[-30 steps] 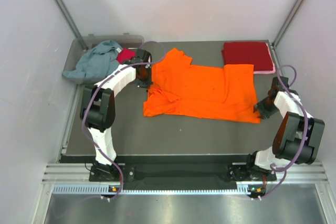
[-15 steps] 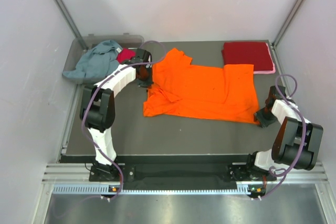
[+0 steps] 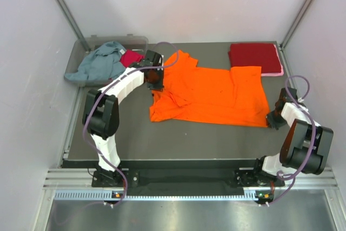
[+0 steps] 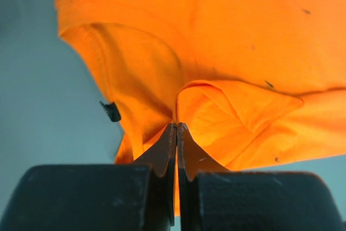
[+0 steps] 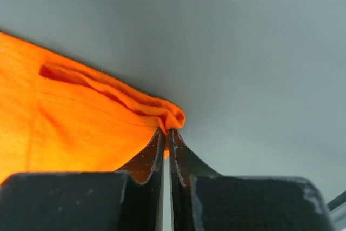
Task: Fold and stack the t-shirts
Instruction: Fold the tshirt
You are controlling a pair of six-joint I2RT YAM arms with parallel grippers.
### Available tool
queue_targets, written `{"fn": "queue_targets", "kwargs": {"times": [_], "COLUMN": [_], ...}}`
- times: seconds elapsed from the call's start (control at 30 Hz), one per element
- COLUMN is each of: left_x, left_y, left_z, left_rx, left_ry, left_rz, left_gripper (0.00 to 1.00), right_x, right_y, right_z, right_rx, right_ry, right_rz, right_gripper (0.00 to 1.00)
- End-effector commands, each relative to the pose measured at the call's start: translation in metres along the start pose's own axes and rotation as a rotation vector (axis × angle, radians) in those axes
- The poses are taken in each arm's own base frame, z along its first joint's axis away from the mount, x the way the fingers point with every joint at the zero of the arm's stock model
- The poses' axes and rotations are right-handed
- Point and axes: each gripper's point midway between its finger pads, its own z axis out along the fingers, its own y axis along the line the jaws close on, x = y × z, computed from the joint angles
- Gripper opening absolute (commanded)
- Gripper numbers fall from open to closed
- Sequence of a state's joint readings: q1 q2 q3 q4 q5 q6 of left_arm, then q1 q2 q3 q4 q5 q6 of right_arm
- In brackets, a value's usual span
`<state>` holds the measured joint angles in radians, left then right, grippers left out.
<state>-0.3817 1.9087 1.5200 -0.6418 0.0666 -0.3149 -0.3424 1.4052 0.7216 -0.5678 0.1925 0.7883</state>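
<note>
A bright orange t-shirt (image 3: 213, 93) lies spread across the dark table. My left gripper (image 3: 155, 84) is shut on the shirt's left edge near the sleeve; the left wrist view shows its fingertips (image 4: 176, 127) pinching a fold of orange cloth (image 4: 216, 52). My right gripper (image 3: 272, 120) is shut on the shirt's front right corner; the right wrist view shows the fingertips (image 5: 166, 131) pinching the bunched hem (image 5: 81, 128). A folded dark red t-shirt (image 3: 254, 57) lies on a pink one (image 3: 280, 70) at the back right. Grey-blue (image 3: 100, 63) and magenta (image 3: 130, 57) t-shirts lie at the back left.
A clear plastic bin (image 3: 86, 43) at the back left holds the grey-blue and magenta shirts. The table's front edge (image 3: 178, 160) runs above the arm bases. White walls close in on both sides.
My left gripper has moved right and a little forward, pulling the shirt's left edge with it. My right gripper has moved forward and slightly right, holding the front right corner.
</note>
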Motion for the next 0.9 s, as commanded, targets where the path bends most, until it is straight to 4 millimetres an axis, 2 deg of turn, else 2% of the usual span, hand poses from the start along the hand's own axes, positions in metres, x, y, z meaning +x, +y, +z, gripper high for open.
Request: {"fn": "queue_targets", "kwargs": {"times": [0.0,0.17,0.37,0.4,0.53,0.7,0.87], "left_x": [-0.029,-0.057,-0.077,-0.081,-0.088,-0.087,-0.088], "left_y": [-0.019,-0.028,-0.042,-0.05,-0.066,-0.071,-0.08], "left_z": [-0.027,-0.026,-0.019,-0.019,-0.015,0.005,0.016], "left_rx": [0.074,0.11,0.17,0.212,0.297,0.334,0.387], "left_ry": [-0.118,-0.214,-0.271,-0.288,-0.306,-0.276,-0.26], "left_rz": [0.093,0.164,0.256,0.278,0.308,0.331,0.357], "left_gripper": [0.0,0.0,0.0,0.0,0.0,0.0,0.0], "right_x": [-0.023,-0.031,-0.031,-0.029,-0.025,-0.027,-0.03], "right_y": [-0.034,-0.04,-0.034,-0.033,-0.031,-0.03,-0.035], "right_z": [0.004,-0.002,-0.006,-0.006,-0.005,-0.006,-0.009], "right_rx": [0.154,0.142,0.097,0.089,0.075,0.068,0.072], "right_ry": [-0.076,-0.108,-0.099,-0.092,-0.07,-0.071,-0.082], "right_rz": [-0.01,0.014,0.015,0.015,0.008,0.011,0.016], "right_gripper": [0.0,0.0,0.0,0.0,0.0,0.0,0.0]}}
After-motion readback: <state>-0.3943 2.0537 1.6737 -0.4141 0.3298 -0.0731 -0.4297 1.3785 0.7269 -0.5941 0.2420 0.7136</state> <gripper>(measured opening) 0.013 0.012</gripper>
